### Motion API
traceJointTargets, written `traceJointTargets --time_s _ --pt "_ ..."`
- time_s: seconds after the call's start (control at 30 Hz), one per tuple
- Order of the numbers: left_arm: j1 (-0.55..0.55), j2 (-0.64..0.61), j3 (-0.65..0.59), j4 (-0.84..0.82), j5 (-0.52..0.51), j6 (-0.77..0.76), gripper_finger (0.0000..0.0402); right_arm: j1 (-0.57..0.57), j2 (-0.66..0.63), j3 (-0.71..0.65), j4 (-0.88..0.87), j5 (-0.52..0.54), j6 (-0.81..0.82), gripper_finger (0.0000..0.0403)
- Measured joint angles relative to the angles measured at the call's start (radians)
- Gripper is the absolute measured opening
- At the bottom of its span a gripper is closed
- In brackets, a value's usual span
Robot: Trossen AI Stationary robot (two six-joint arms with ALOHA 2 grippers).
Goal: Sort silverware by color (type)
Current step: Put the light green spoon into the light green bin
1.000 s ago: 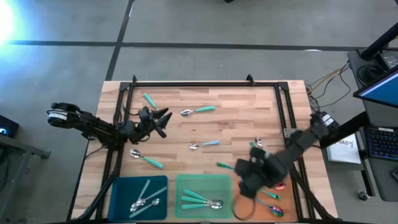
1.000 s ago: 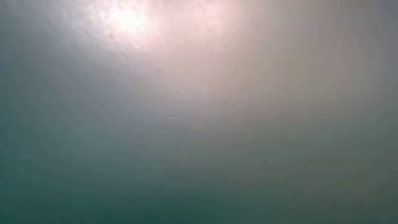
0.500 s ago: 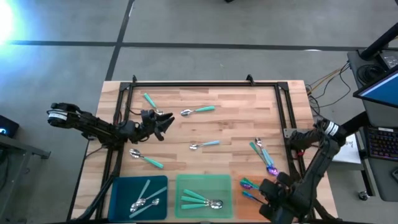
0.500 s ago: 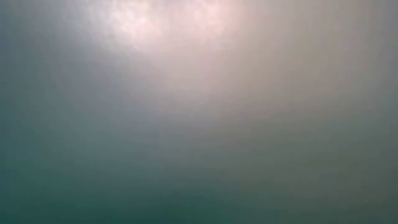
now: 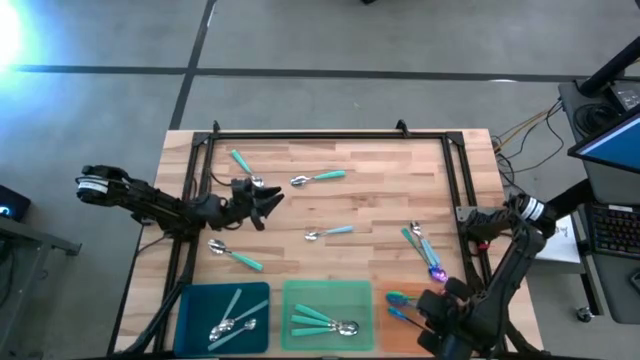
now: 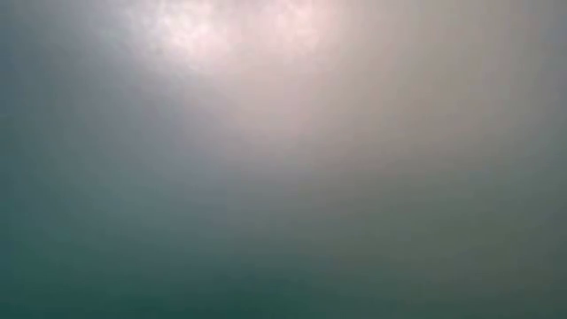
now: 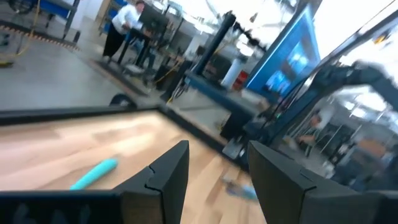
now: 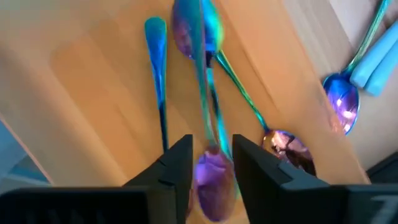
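Observation:
My right gripper (image 5: 430, 318) points down over the orange tray (image 5: 381, 330) at the table's near right. An iridescent spoon (image 8: 206, 134) shows blurred between its parted fingers; other iridescent spoons (image 8: 159, 74) lie on the tray (image 8: 87, 99) below. My left gripper (image 5: 264, 200) is open and level at the table's left, holding nothing. Teal-handled spoons (image 5: 240, 160) (image 5: 320, 178) (image 5: 236, 256) and a pale blue one (image 5: 330, 232) lie on the wood. A small cluster of spoons (image 5: 422, 248) lies at the right. The low view shows only haze. My right gripper's fingers (image 8: 180, 165) stand on either side of the iridescent spoon's bowl end (image 8: 214, 177), coming from above. The spoon is blurred along its length, bowl toward the tray. I cannot tell whether the fingers touch it.
A blue tray (image 5: 190, 305) with pale-handled spoons and a green tray (image 5: 350, 295) with teal-handled spoons sit along the near edge, left of the orange one. A black frame (image 5: 330, 135) rims the tabletop. A teal handle (image 7: 93, 173) lies ahead of my left gripper (image 7: 214, 186).
My right gripper has swung from the table's right middle toward the near right corner and dropped lower over the orange tray, then held there. My left gripper has rolled about its own axis without leaving its spot.

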Motion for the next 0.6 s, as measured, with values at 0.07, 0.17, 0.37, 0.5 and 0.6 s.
traceJointTargets --time_s 0.07,0.17,0.37,0.5,0.6 --pt "0.0 0.0 0.001 -0.058 0.0 0.001 0.0149 -0.013 0.0 0.0 -0.004 0.0 -0.028 0.0117" --pt "0.003 -0.004 0.018 -0.184 0.0 0.002 0.0149 -0.047 -0.005 0.0 -0.018 0.001 -0.091 0.0127" --pt "0.016 -0.01 0.126 -0.523 -0.009 -0.001 0.0149 -0.151 -0.007 0.001 -0.117 0.003 -0.244 0.0131" --pt "0.037 -0.011 0.264 -0.899 -0.009 0.01 0.0149 -0.229 -0.007 0.001 -0.205 0.026 -0.357 0.0126" --pt "0.057 -0.008 0.388 -1.236 -0.037 0.047 0.0149 -0.285 -0.007 0.001 -0.246 0.088 -0.442 0.0123"
